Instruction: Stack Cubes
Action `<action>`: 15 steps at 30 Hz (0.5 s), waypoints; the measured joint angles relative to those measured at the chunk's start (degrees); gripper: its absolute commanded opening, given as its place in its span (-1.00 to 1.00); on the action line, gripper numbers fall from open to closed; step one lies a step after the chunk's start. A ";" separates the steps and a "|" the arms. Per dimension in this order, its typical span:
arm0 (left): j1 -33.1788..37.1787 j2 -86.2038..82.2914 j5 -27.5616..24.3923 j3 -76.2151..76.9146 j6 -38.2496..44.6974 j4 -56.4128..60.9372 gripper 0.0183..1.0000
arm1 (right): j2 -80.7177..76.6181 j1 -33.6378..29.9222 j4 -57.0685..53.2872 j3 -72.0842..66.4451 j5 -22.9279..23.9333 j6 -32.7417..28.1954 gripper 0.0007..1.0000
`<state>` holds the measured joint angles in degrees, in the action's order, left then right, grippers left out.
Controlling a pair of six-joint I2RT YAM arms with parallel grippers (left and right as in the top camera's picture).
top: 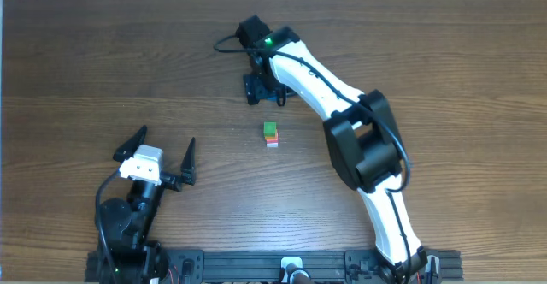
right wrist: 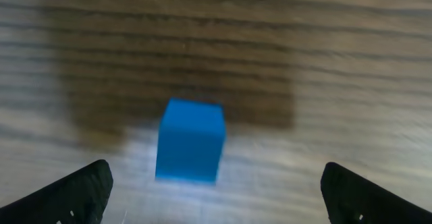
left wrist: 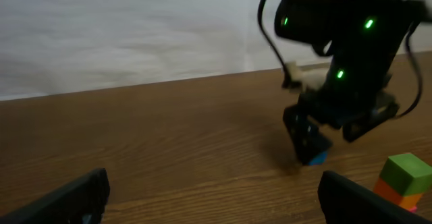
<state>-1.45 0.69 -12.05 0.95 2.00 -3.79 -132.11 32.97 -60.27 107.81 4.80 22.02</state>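
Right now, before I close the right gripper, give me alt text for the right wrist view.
A blue cube stands on the wooden table, in line with the gap of the open right gripper. Its two dark fingers are spread wide and touch nothing; a shadow darkens the wood beyond the cube.
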 measured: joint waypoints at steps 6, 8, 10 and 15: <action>0.00 0.00 0.00 0.00 0.00 0.00 1.00 | -1.79 0.00 2.69 0.11 -0.83 -1.55 0.98; 0.00 0.00 0.00 0.00 0.00 0.00 1.00 | -1.79 0.00 2.95 0.15 -0.87 -1.77 0.96; 0.00 0.00 0.00 0.00 0.00 0.00 1.00 | -1.79 0.00 2.97 0.20 -0.90 -2.12 0.88; 0.00 0.00 0.00 0.02 0.00 0.00 1.00 | -1.79 0.00 3.15 0.20 -1.18 -1.86 0.55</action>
<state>-1.45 0.69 -12.05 0.97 2.00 -3.79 -133.91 32.97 -57.12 108.01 3.62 20.16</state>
